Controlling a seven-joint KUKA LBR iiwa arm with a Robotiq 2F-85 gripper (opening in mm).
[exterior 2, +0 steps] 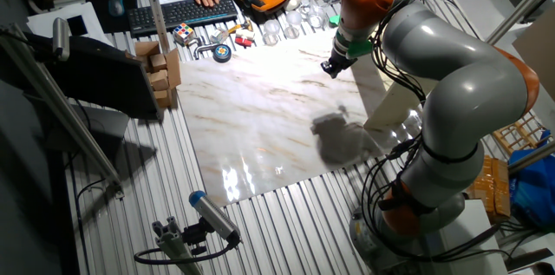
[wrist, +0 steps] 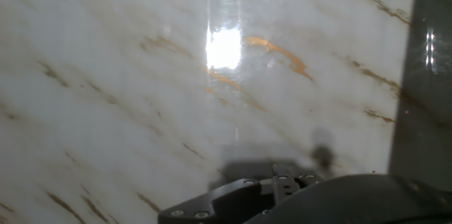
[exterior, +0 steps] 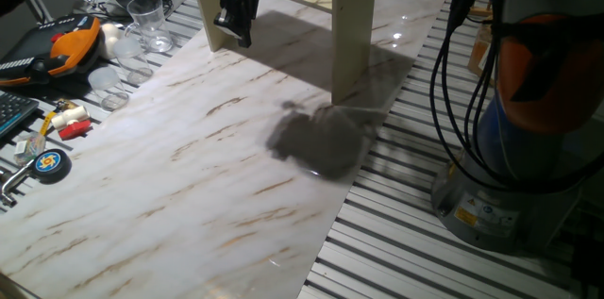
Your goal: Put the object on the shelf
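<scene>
A clear drinking glass stands at the marble worktop edge. An orange pendant lies nearby, with a keyboard further off

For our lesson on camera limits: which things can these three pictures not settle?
- The jar: only its base visible, in one fixed view.
- Shelf top: cut off by the upper edge in one fixed view, behind the arm in the other.

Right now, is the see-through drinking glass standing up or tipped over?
Standing up. The drinking glass sits on its base beside the marble board, with its open rim facing up. It looks empty.
</scene>
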